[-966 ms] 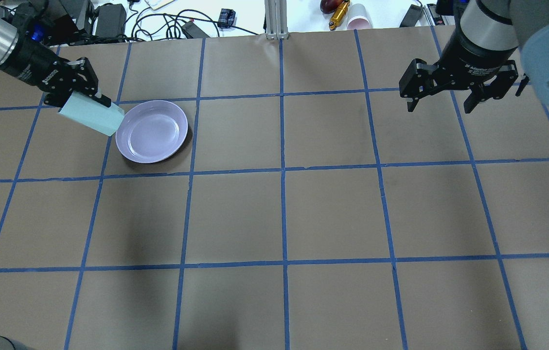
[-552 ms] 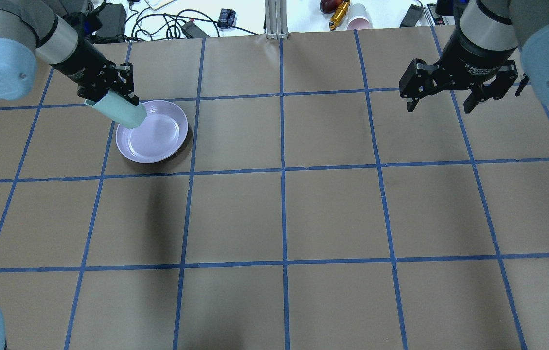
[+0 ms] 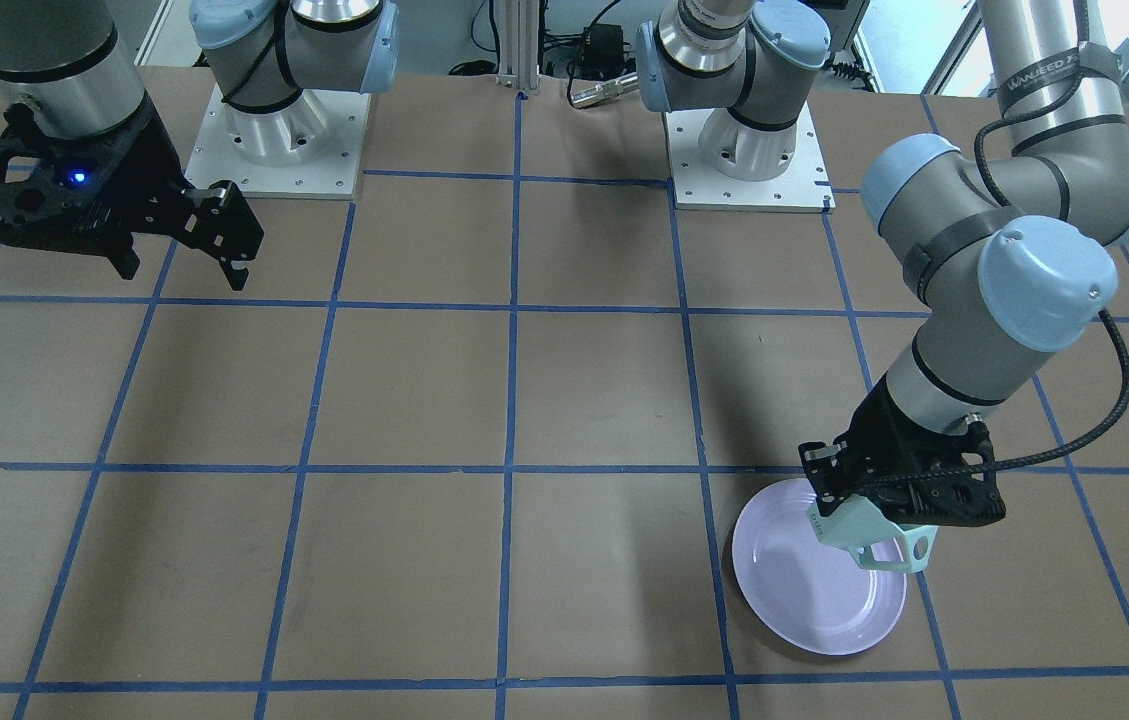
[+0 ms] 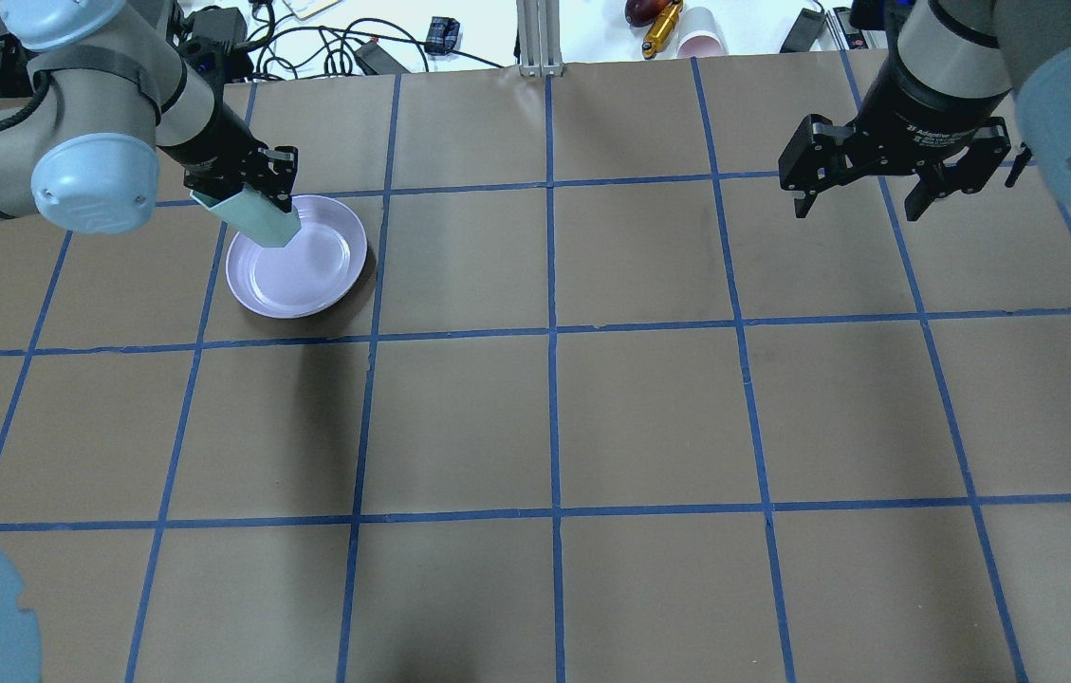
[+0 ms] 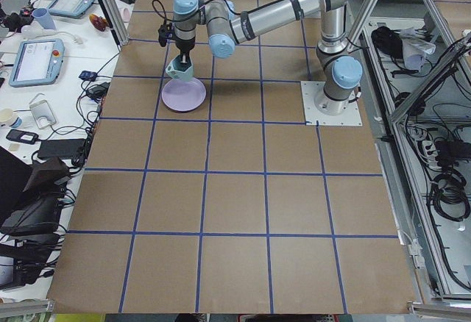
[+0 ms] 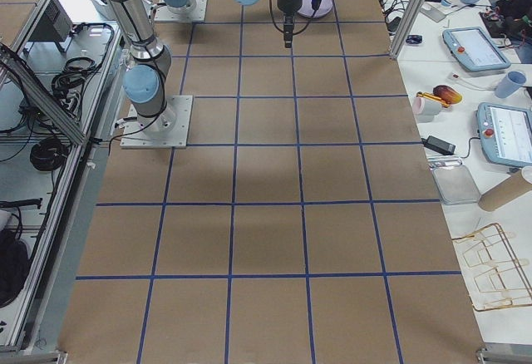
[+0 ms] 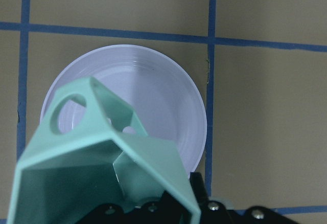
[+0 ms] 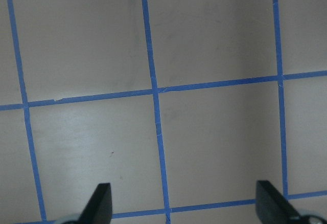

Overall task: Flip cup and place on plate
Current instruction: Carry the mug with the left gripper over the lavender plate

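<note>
In the front-facing view you see the left gripper (image 3: 859,512) clamped on the cup (image 3: 852,528), holding it tilted over the right part of the plate (image 3: 804,600), handle toward the camera. You cannot tell whether cup and plate touch. The right gripper (image 3: 184,272) hangs well apart from them over the table (image 3: 524,400), jaws spread. From overhead, the cup slants down from the left gripper across the plate's rim, and the right jaws gape on nothing. The left side view shows the cup right over the plate. In the left wrist view you look into the cup's dark teal mouth, its handle over the plate. The right wrist view shows both fingertips wide apart above blue tape lines (image 8: 156,132).
</note>
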